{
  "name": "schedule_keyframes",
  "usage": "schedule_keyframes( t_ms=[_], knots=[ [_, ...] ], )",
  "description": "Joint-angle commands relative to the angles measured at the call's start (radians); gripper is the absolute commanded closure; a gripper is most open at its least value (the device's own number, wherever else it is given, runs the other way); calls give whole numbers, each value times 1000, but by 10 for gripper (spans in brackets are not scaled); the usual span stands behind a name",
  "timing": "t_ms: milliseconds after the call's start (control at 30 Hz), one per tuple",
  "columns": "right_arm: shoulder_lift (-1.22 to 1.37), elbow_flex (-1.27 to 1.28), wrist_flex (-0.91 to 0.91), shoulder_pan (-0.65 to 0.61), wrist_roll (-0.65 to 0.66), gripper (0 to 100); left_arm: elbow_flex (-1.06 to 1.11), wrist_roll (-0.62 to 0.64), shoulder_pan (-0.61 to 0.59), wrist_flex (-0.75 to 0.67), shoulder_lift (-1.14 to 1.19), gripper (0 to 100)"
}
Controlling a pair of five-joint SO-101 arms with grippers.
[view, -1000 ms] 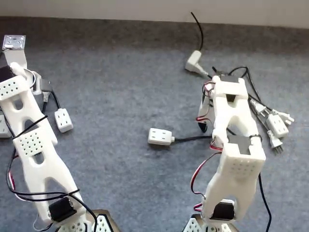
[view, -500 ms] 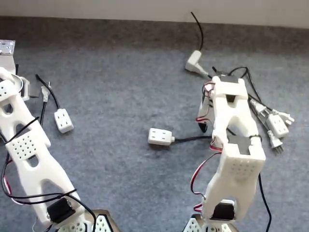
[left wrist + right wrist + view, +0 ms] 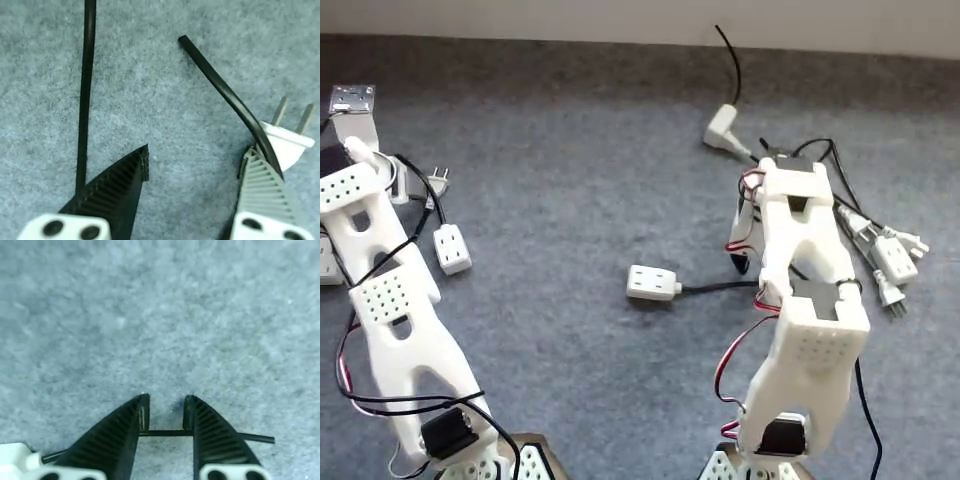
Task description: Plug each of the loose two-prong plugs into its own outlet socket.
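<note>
**Ana:** Plug (image 3: 438,180), the white two-prong one: where does the high view put it?

**Ben:** Well apart from the middle outlet socket (image 3: 652,283), on the left arm's (image 3: 380,290) side, near that arm's tip. A second socket (image 3: 451,249) lies near the plug, also well apart from the middle one.

**Ana:** And the other side?

**Ben:** The right arm (image 3: 805,270) stands near the middle outlet socket, and the socket cord (image 3: 720,287) runs to it. Beyond that arm, farther from the socket, lies a bundle of white plugs (image 3: 893,262). An angled white plug (image 3: 722,127) lies toward the wall.

**Ana:** Left wrist view?

**Ben:** The left gripper (image 3: 196,155) is spread wide, with grey carpet (image 3: 165,100) between its fingers. The plug sits just outside the grey finger (image 3: 262,185), prongs pointing away. The second socket's cord (image 3: 220,85) runs by that fingertip.

**Ana:** Right wrist view?

**Ben:** The right gripper (image 3: 165,400) has its fingers a little apart, low over the carpet. A thin cord (image 3: 255,438) crosses the gap between them.
</note>
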Motion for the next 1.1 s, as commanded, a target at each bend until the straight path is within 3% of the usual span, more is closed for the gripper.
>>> schedule_keyframes(
  t_ms=[0,467,900,1067],
  knots=[
    [10,4,-28,-15,-11,876,-39,21,27,-8,-51,701],
    [10,10,-42,-15,-11,876,-35,-12,22,163,-127,701],
    [10,10,-42,-15,-11,876,-35,-92,21,167,22,704],
    [12,10,-42,-15,-11,876,-35,-149,16,170,30,870]
  ],
)
